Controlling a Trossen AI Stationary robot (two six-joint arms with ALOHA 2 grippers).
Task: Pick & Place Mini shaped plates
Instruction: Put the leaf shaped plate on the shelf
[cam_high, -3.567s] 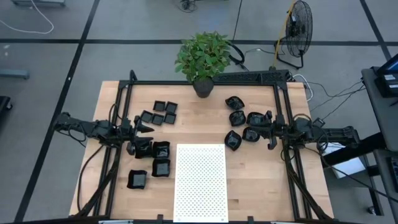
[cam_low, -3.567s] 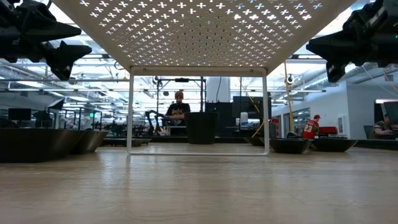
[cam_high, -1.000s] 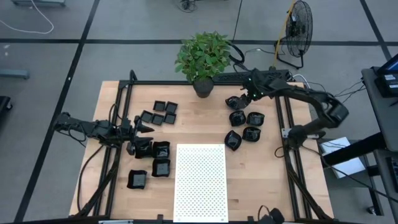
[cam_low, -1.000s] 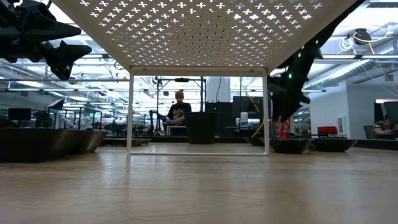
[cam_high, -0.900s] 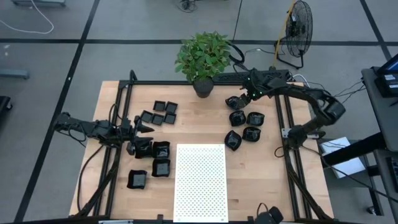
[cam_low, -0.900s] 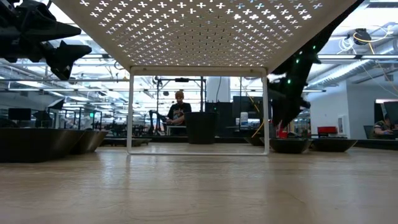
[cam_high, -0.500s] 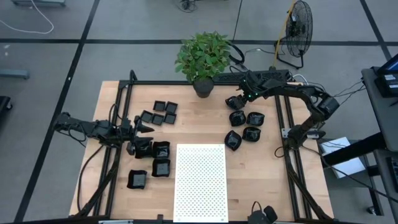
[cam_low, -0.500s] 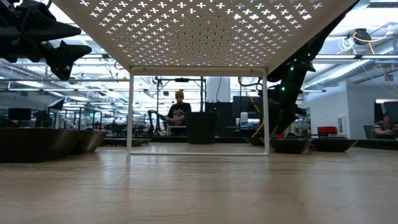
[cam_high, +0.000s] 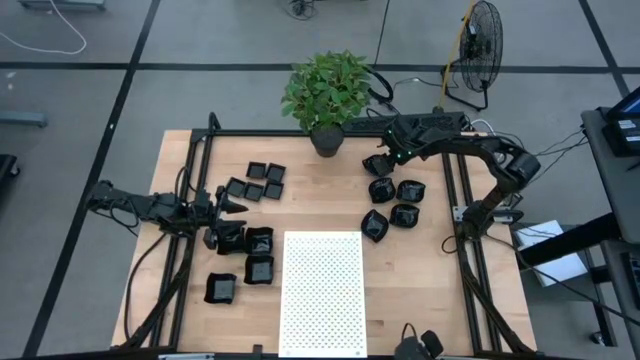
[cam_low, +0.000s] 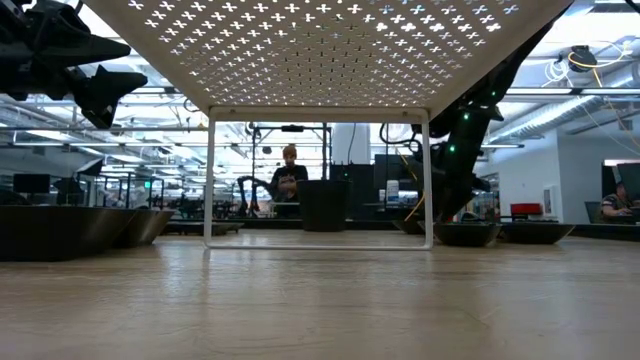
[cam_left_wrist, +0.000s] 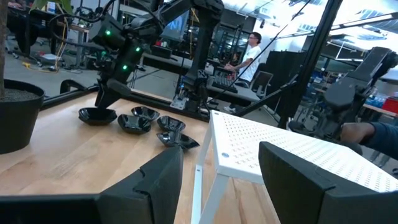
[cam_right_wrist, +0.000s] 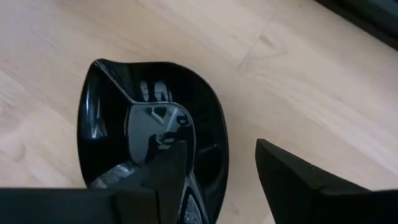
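The black plate (cam_right_wrist: 152, 152) is cut off by the right wrist view's edge.

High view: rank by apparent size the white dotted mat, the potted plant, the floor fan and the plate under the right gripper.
1. White dotted mat
2. Potted plant
3. Floor fan, tilted, so its rank is unsure
4. Plate under the right gripper

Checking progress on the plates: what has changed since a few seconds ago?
The right gripper swung from the table's right side to the far rounded plate, fingers open astride its rim, nothing gripped yet. Left gripper, mat and all plates unmoved.
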